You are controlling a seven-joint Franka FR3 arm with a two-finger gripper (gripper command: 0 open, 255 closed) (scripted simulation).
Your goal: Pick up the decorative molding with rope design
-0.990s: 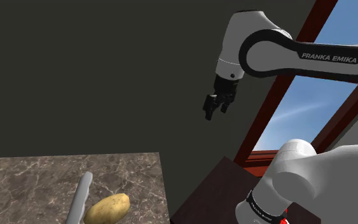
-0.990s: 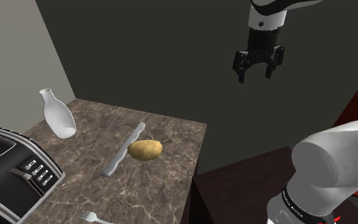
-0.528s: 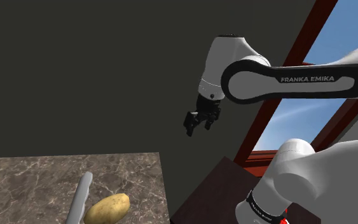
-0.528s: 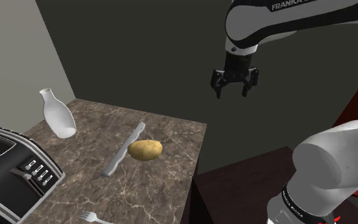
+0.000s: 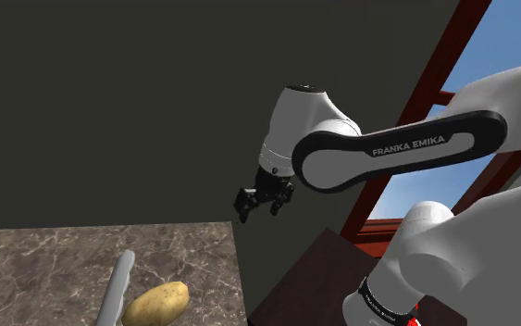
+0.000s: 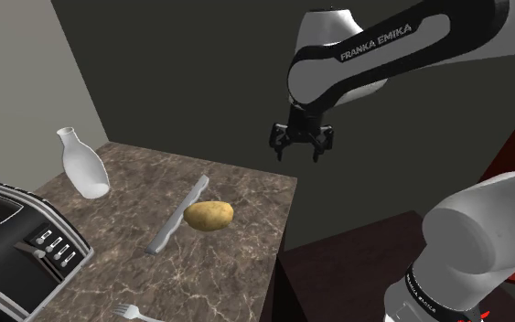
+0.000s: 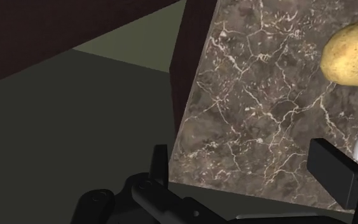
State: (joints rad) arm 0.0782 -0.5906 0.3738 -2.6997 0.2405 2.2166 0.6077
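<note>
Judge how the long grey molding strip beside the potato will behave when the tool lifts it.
The molding keeps one straight line along the counter, so it is probably stiff. It is long and thin, so gripped off-centre it would likely tilt. It lies flat, so rolling seems unlikely, but the potato close beside may get nudged.

One molding [image 6: 175, 218], one potato [image 6: 209, 215], one vase [image 6: 82, 165], one toaster [image 6: 13, 240], one fork [image 6: 137, 314]

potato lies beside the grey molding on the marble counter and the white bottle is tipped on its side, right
No: the bottle stands upright, as the second exterior view shows. The potato does lie beside the molding on the counter.
</note>
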